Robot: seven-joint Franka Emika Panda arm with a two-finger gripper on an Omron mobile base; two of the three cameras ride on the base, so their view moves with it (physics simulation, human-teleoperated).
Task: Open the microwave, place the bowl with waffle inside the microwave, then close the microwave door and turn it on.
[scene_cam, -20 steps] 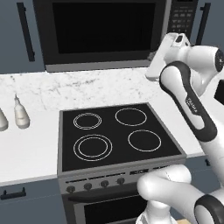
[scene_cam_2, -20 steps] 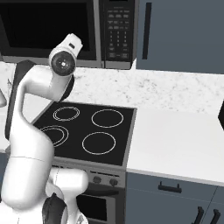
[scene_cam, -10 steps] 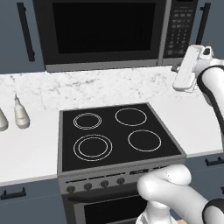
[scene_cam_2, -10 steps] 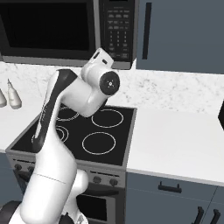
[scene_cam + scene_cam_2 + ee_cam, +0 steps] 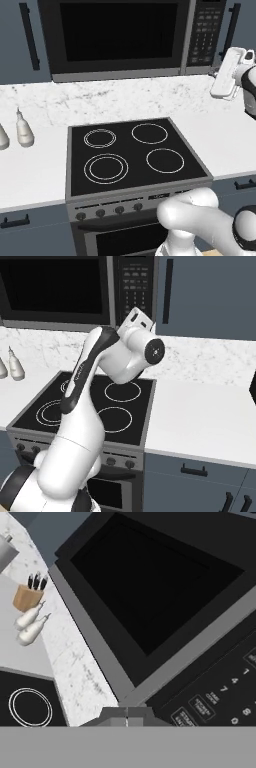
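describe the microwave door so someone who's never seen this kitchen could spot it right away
Look above the black four-ring stove, past the white marbled counter, to the wide dark-grey built-in microwave. Its door is the grey-framed panel with a large black glass window, currently shut. Unlike the narrow black button panel to its right, it has no keys.
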